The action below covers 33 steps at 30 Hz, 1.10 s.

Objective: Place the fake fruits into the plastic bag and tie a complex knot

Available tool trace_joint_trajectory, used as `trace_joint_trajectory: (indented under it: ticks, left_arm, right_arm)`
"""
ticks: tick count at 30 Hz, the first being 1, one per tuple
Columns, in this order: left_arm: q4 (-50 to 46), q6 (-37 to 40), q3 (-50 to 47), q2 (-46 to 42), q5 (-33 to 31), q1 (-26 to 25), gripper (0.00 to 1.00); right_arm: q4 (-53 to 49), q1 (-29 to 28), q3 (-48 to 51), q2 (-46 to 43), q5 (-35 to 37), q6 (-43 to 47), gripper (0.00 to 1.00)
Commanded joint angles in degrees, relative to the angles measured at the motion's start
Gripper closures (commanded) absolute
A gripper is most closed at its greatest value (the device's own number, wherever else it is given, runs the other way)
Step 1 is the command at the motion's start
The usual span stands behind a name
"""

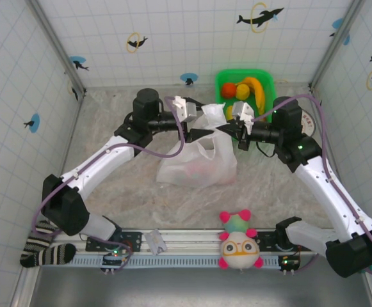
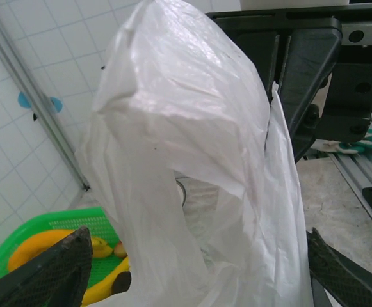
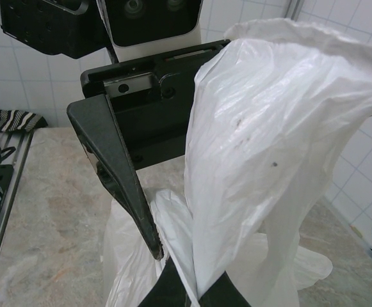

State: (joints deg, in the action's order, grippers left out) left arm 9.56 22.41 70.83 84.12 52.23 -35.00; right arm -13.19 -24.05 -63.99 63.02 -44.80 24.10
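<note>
Top external: I see right gripper (image 1: 241,137) clamped on plastic bag (image 1: 195,165) strap; left gripper (image 1: 202,130) spread wide, bag draped between fingers (image 2: 45,272).

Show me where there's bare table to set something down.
Bare table lies between the left wall and left arm, and between the plastic bag and plush toy. Crowded from the bag's top to the green basket.
</note>
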Motion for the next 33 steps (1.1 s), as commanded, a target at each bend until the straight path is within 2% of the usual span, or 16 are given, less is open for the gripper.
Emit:
trace_joint_trajectory:
  ticks: [1, 5, 8, 16, 25, 28, 33]
  left_arm:
    - [3.7, -1.6, -2.0, -1.2, 0.4, 0.7, 0.17]
    - [4.4, -1.5, -2.9, -2.3, 0.4, 1.7, 0.09]
    - [6.1, -2.2, -2.7, -1.4, 3.3, 1.8, 0.07]
    - [6.5, -3.1, 1.0, 2.9, 10.3, 0.6, 0.16]
    - [6.4, -3.4, 2.7, 5.2, 13.1, -0.1, 0.45]
    - [6.3, -3.5, 3.0, 5.5, 13.8, -0.2, 0.57]
    - [6.1, -3.3, 2.7, 4.9, 14.0, -0.2, 0.87]
  right_arm:
    - [0.1, -0.3, 0.7, -1.3, -0.7, 0.9, 1.0]
    - [-0.4, -0.4, 0.9, -1.5, -0.5, 1.4, 1.0]
    - [0.1, -0.4, 1.0, -1.4, -1.0, 1.3, 1.0]
    - [0.1, -0.6, 0.5, -1.4, -0.8, 1.2, 1.0]
    - [0.5, -0.8, 0.7, -1.6, -1.0, 1.0, 1.0]
    - [0.8, -0.9, 0.6, -1.7, -0.9, 0.9, 1.0]
    - [0.3, -0.7, 0.4, -1.6, -0.5, 0.7, 1.0]
